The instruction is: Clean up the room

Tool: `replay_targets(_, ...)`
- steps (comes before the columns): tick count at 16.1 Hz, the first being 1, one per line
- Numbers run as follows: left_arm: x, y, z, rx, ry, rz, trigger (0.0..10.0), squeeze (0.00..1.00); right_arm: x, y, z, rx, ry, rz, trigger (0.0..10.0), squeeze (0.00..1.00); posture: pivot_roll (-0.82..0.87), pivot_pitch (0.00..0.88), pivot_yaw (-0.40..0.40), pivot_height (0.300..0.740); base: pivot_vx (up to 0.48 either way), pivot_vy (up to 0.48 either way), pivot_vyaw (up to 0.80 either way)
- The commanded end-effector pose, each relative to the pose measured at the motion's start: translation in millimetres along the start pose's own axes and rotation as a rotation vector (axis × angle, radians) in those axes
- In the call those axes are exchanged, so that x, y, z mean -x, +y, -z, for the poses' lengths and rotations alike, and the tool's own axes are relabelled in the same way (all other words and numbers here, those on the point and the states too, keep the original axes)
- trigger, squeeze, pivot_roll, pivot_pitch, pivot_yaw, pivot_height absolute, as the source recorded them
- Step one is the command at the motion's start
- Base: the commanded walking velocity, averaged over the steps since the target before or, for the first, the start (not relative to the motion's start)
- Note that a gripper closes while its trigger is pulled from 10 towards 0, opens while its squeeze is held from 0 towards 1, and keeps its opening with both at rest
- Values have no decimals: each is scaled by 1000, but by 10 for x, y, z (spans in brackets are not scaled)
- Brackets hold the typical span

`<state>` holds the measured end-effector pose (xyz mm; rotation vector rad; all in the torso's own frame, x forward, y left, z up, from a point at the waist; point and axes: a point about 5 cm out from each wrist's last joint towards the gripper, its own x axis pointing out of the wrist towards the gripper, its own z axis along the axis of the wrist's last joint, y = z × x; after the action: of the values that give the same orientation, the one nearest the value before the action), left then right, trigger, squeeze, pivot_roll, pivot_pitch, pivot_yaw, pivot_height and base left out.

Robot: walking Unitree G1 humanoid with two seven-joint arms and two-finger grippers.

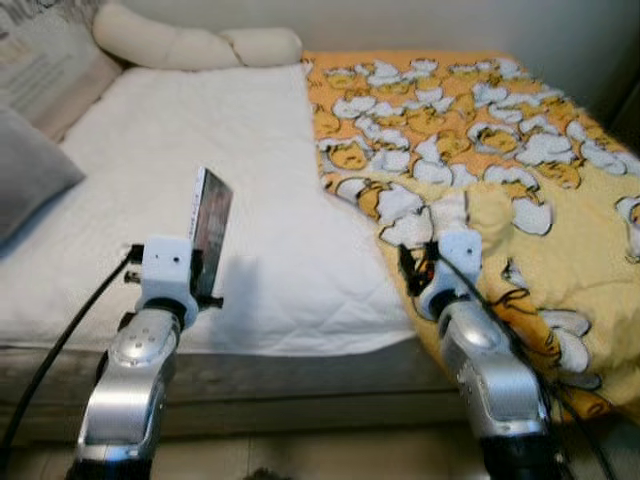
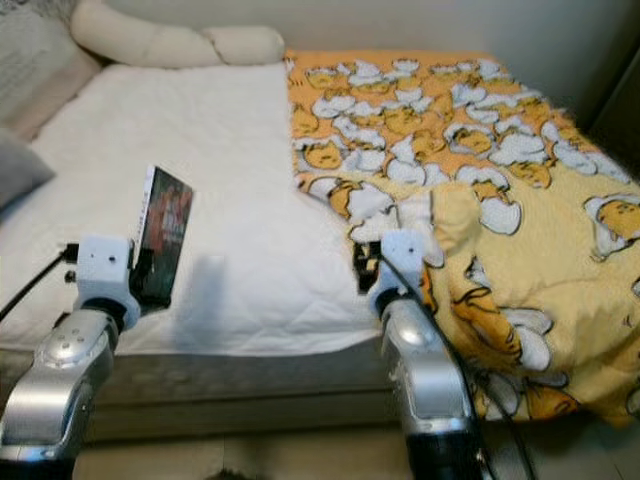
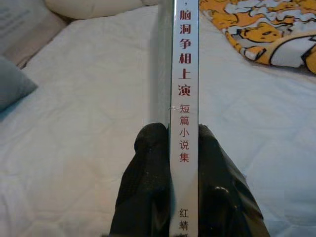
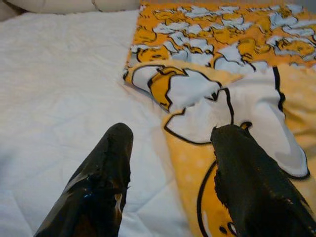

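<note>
Book (image 1: pixel 211 229) in the left hand (image 3: pixel 183 148), a thin paperback by the look of it, stands upright above the near edge of the bed (image 1: pixel 200 180), its two black fingers (image 3: pixel 148 177) clamped on either side of the lower spine, which carries a column of red Chinese characters. Judging by its narrow spine it should be light and fairly stiff, though the glossy cover may be slippery, so a pinch close to the spine, as now, seems the safest hold; gripping only the loose page edge would likely let it fan open or slide. The right hand (image 4: pixel 170 143) hovers low over the bed where the white quilted mattress cover meets the yellow blanket (image 1: pixel 480 150), its fingers spread apart with nothing between them, pointing at a folded-back corner of that blanket. The blanket, printed with white and orange cartoon shapes, covers the robot's right half of the bed and spills over the near edge; it is soft and limp, and would best be taken by a corner or hem. A long cream pillow (image 1: pixel 190 45) lies at the far end, and a grey cushion (image 1: pixel 30 170) rests at the left side.
</note>
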<state>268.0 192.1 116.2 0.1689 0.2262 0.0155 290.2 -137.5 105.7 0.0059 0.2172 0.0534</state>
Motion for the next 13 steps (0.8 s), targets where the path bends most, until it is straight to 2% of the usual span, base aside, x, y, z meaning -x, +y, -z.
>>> replay_targets(1,-7,24,-105,-16,-45,-6,10000,0,8,6,12,-10,4,-1,10000,0,-31,0,36,740,0,277,0)
replay_targets(13,7,32,-99,-23,-49,2,10000,0,31,28,47,-17,13,-17,10000,0,-27,0,33,740,0,278,0)
